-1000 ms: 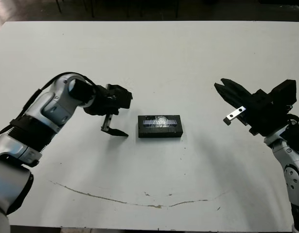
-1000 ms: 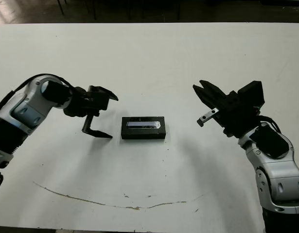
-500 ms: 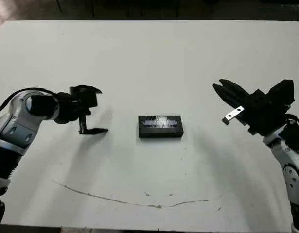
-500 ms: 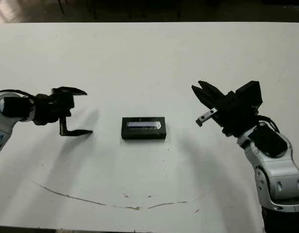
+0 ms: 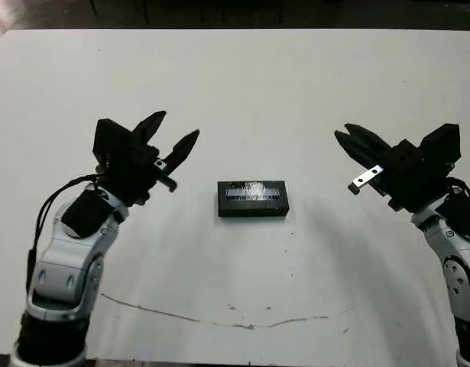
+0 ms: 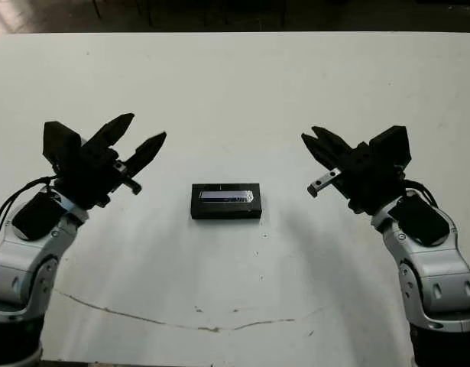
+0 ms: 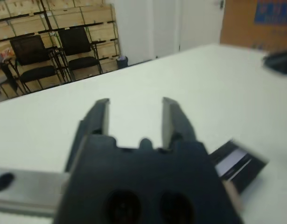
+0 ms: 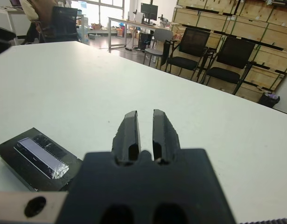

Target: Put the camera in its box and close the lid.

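Though crouched low just beside the box a second ago, now lifted the left claw [image 5: 178,127] up and back, fingers spread wide apart, gripping nothing. Kept the right claw [image 5: 343,134] where it was, fingers drawn almost together, likewise empty. Left the box [image 5: 251,210] on the bench [image 5: 235,84] between the two claws, well apart from either, slightly nearer the left one, with the lid [image 5: 252,193] seated flat on top, silvery stripe upward. Cannot see the camera anywhere on the bench; presumably shut away under the lid. Reads as a retreat after a closing press rather than a fresh approach, so probably finished or all but. Worth checking only that the lid lies flush all round; cannot tell that from up here.
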You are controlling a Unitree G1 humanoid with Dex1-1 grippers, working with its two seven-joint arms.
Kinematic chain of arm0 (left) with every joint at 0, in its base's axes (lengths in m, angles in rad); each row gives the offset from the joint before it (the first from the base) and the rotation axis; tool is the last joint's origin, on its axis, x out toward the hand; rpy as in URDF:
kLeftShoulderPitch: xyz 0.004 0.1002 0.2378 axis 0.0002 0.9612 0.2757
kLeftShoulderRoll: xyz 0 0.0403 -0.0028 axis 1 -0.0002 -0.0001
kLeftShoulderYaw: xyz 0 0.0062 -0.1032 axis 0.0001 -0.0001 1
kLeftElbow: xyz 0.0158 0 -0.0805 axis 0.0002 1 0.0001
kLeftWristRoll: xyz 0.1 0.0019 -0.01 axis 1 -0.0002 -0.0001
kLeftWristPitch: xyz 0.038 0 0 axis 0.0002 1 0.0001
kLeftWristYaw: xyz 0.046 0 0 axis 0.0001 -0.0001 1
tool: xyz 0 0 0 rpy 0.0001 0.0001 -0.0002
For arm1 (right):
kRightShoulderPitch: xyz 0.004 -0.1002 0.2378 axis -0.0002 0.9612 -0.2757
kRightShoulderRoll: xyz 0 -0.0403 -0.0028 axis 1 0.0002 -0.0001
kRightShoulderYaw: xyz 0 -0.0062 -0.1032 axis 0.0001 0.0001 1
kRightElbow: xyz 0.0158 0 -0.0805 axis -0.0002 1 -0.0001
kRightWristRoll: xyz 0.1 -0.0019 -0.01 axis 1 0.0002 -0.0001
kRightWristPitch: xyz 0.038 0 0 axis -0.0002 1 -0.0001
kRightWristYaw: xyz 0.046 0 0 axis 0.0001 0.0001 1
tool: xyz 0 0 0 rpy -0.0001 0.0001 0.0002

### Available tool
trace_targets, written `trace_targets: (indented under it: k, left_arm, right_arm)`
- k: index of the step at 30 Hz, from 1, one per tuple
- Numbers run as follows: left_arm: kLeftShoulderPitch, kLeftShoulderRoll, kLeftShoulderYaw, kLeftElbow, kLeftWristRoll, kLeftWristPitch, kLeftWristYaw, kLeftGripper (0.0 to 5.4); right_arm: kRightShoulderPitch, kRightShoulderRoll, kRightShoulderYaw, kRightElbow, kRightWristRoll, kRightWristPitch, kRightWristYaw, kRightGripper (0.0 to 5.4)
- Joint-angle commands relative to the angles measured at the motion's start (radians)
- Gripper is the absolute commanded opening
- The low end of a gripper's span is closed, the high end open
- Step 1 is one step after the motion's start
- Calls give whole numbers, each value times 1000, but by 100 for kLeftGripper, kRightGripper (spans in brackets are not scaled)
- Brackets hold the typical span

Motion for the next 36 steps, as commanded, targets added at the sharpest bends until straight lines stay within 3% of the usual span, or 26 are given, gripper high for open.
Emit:
trace_targets:
  k: [1, 4, 8, 15, 24, 29, 36]
  left_arm:
    - [8, -48, -48, -52, -6, 115, 69, 72]
    - [-12, -98, -84, -86, -18, 230, 125, 3]
    - [-49, -136, -140, -105, -4, 369, 188, 1]
    - [-84, -212, -191, -13, 0, 514, 252, 1]
    - [-43, -241, -245, 126, 8, 540, 264, 1]
    - [8, -206, -322, 159, 29, 534, 248, 1]
    - [34, -160, -351, 161, 39, 548, 219, 1]
  right_arm:
    - [4, 8, 0, 12, -1, 0, -6, 0]
    - [4, 13, -5, 20, 6, -10, -1, 0]
    - [5, 14, -6, 23, 5, -22, 0, 0]
    - [6, 19, 1, 23, 3, -33, -5, 0]
    - [14, 28, 3, 29, -5, -48, -8, 0]
    - [18, 30, 11, 20, -18, -48, -17, 0]
    - [10, 35, 12, 35, -16, -60, -9, 0]
